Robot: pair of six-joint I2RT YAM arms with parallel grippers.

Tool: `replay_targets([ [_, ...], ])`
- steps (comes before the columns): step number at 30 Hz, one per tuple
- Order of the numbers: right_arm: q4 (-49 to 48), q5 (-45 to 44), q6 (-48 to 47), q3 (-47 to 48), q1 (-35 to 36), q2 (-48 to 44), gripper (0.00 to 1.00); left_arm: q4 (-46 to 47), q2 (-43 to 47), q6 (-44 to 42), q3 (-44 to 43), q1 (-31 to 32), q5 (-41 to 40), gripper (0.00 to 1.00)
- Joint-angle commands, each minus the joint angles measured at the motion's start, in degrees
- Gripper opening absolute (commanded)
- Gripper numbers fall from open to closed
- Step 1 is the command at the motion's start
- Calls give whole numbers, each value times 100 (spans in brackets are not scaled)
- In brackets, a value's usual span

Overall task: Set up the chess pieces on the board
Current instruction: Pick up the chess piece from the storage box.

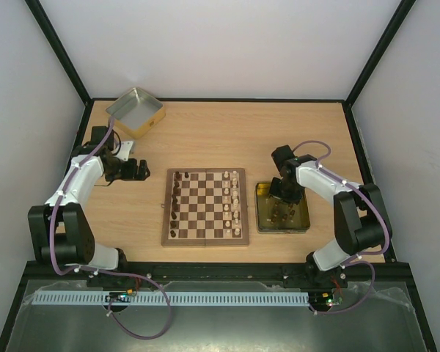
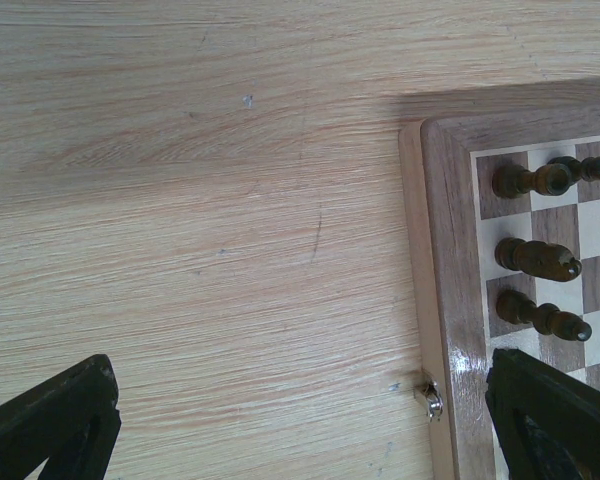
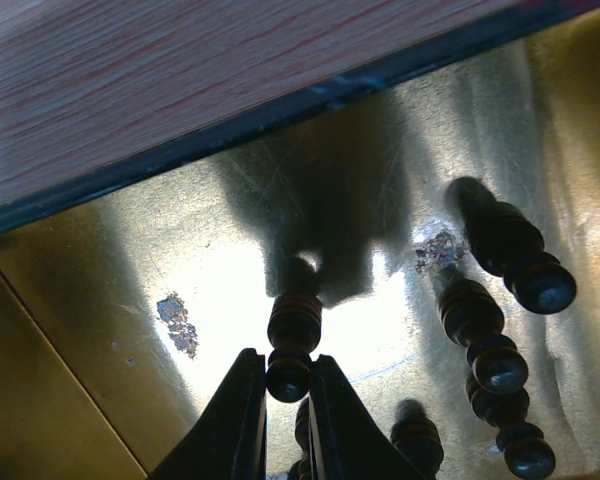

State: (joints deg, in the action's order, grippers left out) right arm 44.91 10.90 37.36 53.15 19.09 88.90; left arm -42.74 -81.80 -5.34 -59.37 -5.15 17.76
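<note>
Pinching the head of 1 dark piece (image 3: 294, 325) in the yellow tin (image 3: 100, 300), your right gripper (image 3: 286, 385) is clenched on it; your left gripper (image 2: 300, 415) hangs released beside the board (image 2: 445, 250). Being tiny, light and smooth, it may twist out, so grip nearer the neck.

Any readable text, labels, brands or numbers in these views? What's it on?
None readable. The board, gold tin, silver tin and the dark piece in the right gripper show no print; the lit electronics at the near edge are too small to read.
</note>
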Motion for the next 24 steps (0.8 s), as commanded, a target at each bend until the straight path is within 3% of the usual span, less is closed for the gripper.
replay_targets([
  [1, 28, -40, -72, 16, -2, 88, 9, 2, 129, 33, 86, 14, -9, 100],
  [11, -78, 69, -73, 7, 110, 337, 15, -5, 107, 33, 76, 15, 15, 100],
  [16, 25, -99, -28, 142, 227, 278, 2, 1, 120, 28, 89, 14, 17, 100],
  [24, 1210, -976, 71, 1620, 1222, 290, 2, 3, 85, 31, 68, 15, 59, 100],
])
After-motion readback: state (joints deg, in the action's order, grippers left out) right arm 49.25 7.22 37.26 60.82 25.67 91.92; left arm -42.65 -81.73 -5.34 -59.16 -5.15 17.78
